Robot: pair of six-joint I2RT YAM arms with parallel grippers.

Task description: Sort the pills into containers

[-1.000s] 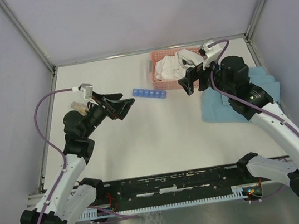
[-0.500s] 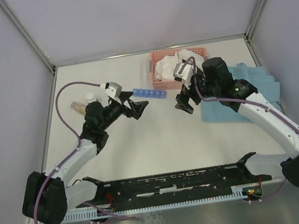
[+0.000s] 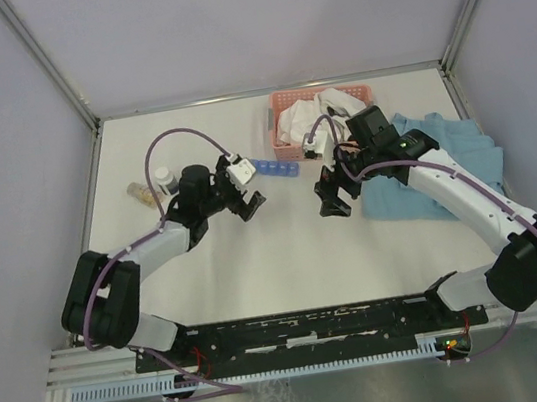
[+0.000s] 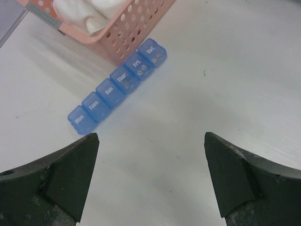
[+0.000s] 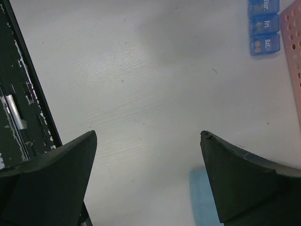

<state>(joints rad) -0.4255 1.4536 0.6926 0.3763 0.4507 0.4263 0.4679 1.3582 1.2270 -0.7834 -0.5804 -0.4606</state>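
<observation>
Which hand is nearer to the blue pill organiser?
Left. The left hand is close to the Mon. end of the blue pill organiser; the right hand is farther off, on its Sat. end's side.

Pale lilac walls (image 3: 252, 21) box in a white table (image 3: 257, 258) — aluminium rails (image 3: 48, 62) at the corners, light even.

Bright, soft light falls evenly from overhead, and the white table (image 3: 286, 249) nearly washes out, with a pale sheen and one diffuse grey shadow in my right wrist view. My fingers (image 4: 61, 179) loom dark and soft-focused along the bottom edges. The pill organiser (image 4: 117, 87) lettering reads sharp, while the pink basket (image 4: 127, 28) is slightly blurred.
</observation>
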